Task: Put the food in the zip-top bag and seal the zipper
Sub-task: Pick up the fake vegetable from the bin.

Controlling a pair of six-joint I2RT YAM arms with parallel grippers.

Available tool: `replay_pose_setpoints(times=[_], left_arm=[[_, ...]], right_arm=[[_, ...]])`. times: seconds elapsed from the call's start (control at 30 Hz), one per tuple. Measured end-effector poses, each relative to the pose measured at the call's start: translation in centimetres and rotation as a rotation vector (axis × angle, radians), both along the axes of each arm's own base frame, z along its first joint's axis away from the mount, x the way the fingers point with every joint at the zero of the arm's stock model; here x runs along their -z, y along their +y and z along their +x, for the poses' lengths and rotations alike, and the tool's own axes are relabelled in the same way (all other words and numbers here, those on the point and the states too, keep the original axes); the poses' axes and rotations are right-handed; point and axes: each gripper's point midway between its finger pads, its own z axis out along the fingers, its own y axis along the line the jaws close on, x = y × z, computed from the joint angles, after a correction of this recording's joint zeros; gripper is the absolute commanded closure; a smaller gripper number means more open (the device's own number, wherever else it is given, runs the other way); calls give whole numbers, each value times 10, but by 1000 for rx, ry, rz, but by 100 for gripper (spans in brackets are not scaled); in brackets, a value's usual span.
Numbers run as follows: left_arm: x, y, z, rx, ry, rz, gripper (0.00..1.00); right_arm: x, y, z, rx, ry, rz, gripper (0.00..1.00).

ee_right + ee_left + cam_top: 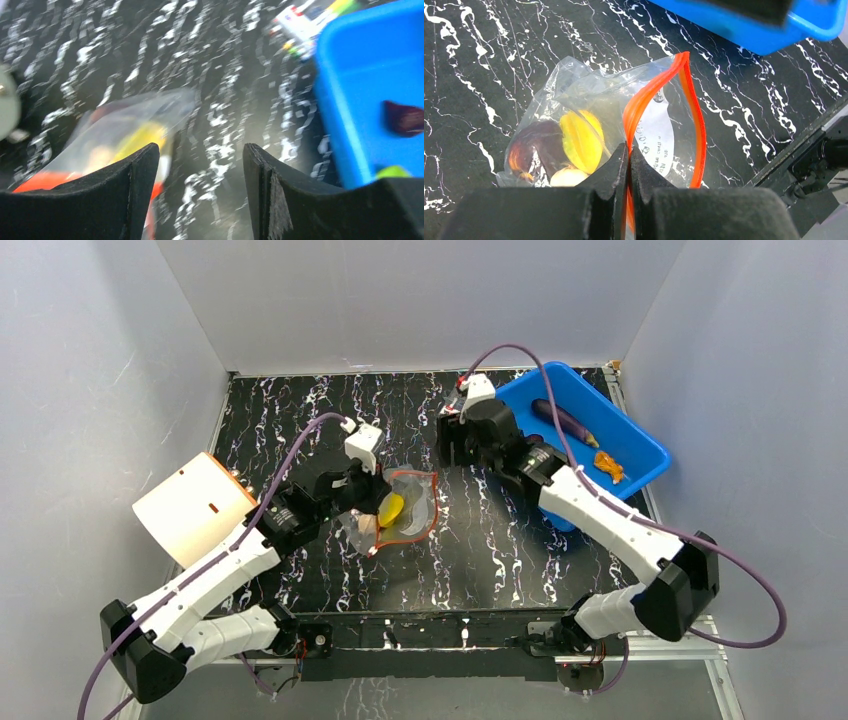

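Your left pincer (629,148) is pinching the thin red-orange zipper strip (659,87) of the clear crinkly plastic bag (574,85), which lies on the black marbled counter (480,540) with a yellow toy food piece (581,140) inside. Your right pincer (200,150) is spread, empty, near the blue plastic tray (360,75).

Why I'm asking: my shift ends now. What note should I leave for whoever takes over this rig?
Left gripper: shut on the zipper; the zip-top bag lies on the table, mouth open.
Right gripper: open, empty, between bag and blue bin.
Done: yellow piece, dark purple piece and beige piece are in the bag.
Left: eggplant and orange piece lie in the bin; bag them, then seal the zipper.
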Motion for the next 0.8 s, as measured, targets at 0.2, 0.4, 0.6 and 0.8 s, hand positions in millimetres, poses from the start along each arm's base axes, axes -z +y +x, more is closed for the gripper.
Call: replay_pose_setpoints(times=[0.2,0.4,0.6,0.8], left_arm=[[9,6,-15,71,-18,27,100],[12,11,-20,75,-30,25,100],[10,12,-20,74,-40,24,100],[10,13,-20,76,-45,29,100]], right_arm=[[5,-99,76,235,-92,-314,52],[20,-193,123,393,-75,-502,51],[54,-250,150,411,-7,-638,50],[93,-275,170,354,51,-739,46]])
